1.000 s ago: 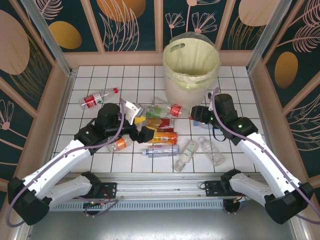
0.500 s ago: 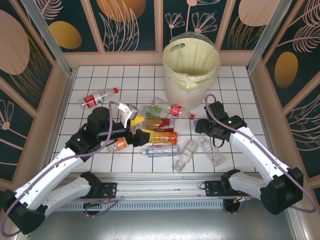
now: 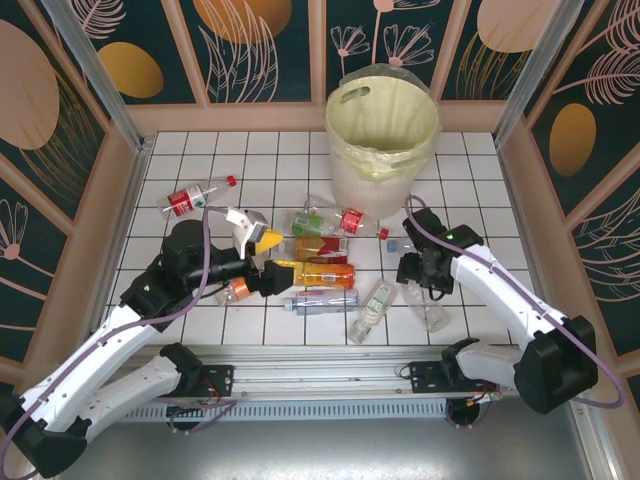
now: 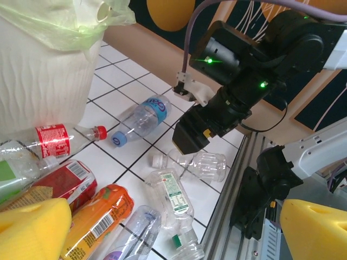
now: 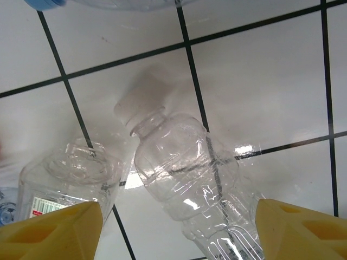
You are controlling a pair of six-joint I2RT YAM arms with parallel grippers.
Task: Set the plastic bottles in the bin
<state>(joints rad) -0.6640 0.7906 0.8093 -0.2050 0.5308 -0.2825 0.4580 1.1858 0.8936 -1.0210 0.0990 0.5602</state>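
Labels weren't readable. Your right pincer pointed down, spread over a clear bottle near the bin; left pincer spread too.

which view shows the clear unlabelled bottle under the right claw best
Right wrist: the clear bottle lies close up, cap to body, between the pads of the right claw. Left wrist shows it on its side, small; top external shows it tiny, by the claw.

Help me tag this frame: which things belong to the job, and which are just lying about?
Job: bottles, bin.
Not the job: tiled table, patterned walls, front rail.
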